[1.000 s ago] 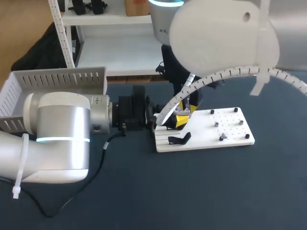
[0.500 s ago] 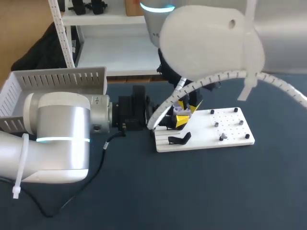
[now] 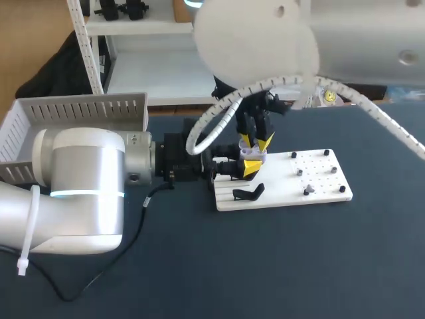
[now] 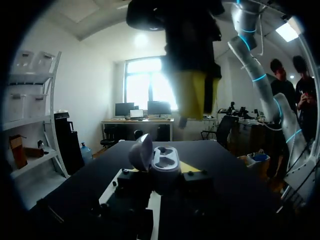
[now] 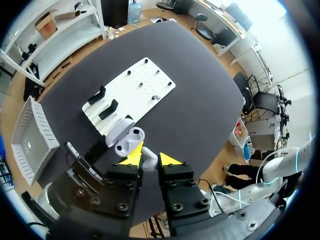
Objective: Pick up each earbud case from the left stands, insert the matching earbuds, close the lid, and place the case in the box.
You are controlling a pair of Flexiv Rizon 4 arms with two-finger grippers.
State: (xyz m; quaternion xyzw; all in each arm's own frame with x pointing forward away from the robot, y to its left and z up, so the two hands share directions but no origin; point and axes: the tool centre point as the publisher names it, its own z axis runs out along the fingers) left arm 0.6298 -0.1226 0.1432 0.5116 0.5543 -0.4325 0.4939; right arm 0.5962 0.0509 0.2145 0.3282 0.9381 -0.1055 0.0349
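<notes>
Beside the white board [image 3: 319, 189], the left end effector [image 3: 242, 168] is clamping the open earbud case [image 4: 164, 165] while the right end effector [image 3: 255, 141] is pinching a pale earbud [image 5: 148, 165] just above it; if it is drifting off the socket, the earbud risks jamming or dropping onto the bench [image 3: 299, 266]

No text, label or number is legible on anything here (the earbud case [image 4: 165, 162] looks plain).

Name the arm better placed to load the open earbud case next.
Right, likely. The right gripper hangs directly over the pale grey open earbud case, gripping a small white earbud. The left gripper is occupied holding that case.
</notes>
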